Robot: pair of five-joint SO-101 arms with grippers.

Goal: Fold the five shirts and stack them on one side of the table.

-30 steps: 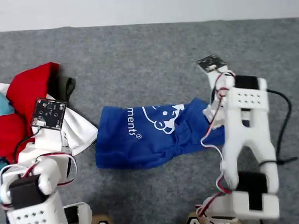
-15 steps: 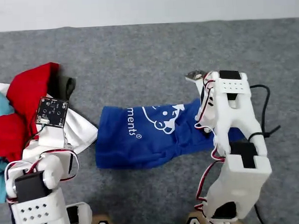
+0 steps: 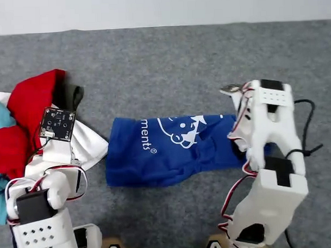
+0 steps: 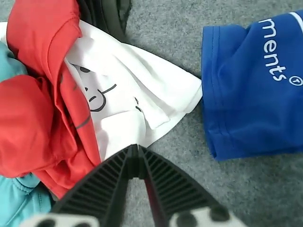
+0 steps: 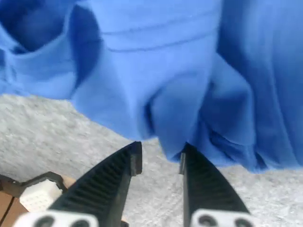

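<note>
A shirt (image 3: 166, 151) lies lengthwise across the middle of the table (image 3: 152, 59), with a heap of other shirts (image 3: 29, 118) just beside it at the left edge, the left gripper (image 4: 137, 151) above that heap's near side, and the right gripper (image 5: 161, 151) at the lone shirt's right end.

One end of the blue shirt (image 3: 166, 151) is being covered by the right arm (image 3: 270, 134); the red, white and teal pile (image 3: 29, 104) is being overhung by the left arm (image 3: 50, 177).
</note>
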